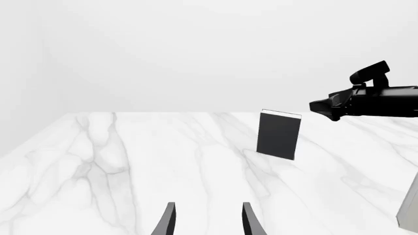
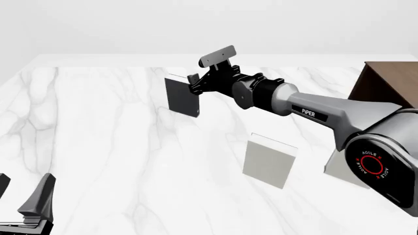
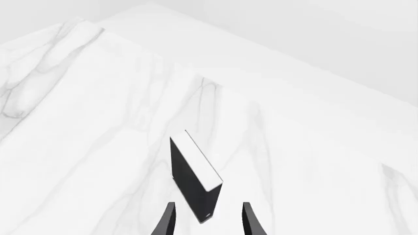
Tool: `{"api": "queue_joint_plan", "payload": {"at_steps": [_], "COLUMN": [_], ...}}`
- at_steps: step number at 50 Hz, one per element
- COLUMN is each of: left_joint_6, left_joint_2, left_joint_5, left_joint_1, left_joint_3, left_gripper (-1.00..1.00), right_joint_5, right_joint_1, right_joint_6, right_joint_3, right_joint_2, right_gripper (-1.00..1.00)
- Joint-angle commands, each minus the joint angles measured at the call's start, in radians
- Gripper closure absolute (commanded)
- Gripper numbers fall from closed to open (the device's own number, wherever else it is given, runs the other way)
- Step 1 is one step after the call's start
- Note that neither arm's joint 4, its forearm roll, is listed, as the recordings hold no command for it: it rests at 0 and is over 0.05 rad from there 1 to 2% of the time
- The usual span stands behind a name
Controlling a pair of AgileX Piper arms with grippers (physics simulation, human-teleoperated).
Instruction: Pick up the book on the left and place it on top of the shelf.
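Step in hand, by the look of it: approach for the pick — book not yet grasped. Standing upright on the table, at about 11 o'clock from the middle of the front view, well apart from the shelf at 2 o'clock on the far right edge. Right gripper stretched across the table, at the book's top right corner; contact not clear from the front view. From the right wrist view: book dead ahead, white page edge up, lower corner lying in the gap between the fingertips; jaws spread wider than the book's thickness, nothing held. Left gripper parked low at 7 o'clock of the front view, jaws apart and empty; book far off in its wrist view. Two pale books standing nearer the arms: one at 5 o'clock from the dark book, another partly hidden behind the right arm. Next move, as judged: advance along the finger axis until the covers sit well between the pads, keep the jaws square to the covers, then close — a skewed or shallow grip likely to tip the book over. Lift and carry to the shelf top still to come.
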Motion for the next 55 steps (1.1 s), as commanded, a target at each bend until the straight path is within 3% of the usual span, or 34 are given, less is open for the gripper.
{"api": "queue_joint_plan", "payload": {"at_steps": [1, 23, 55], "left_joint_6": [0.0, 0.0, 0.0], "left_joint_2": [0.0, 0.0, 0.0], "left_joint_5": [0.0, 0.0, 0.0], "left_joint_1": [0.0, 0.0, 0.0], "left_joint_3": [0.0, 0.0, 0.0], "left_gripper": [-1.0, -1.0, -1.0], "right_joint_5": [0.007, 0.009, 0.084], "right_joint_1": [-0.014, -0.012, -0.01], "right_joint_6": [0.014, 0.036, 0.05], "right_joint_3": [-0.06, -0.122, -0.301], "right_joint_2": [0.058, 0.128, 0.275], "right_gripper": [-1.0, -1.0, -1.0]}}
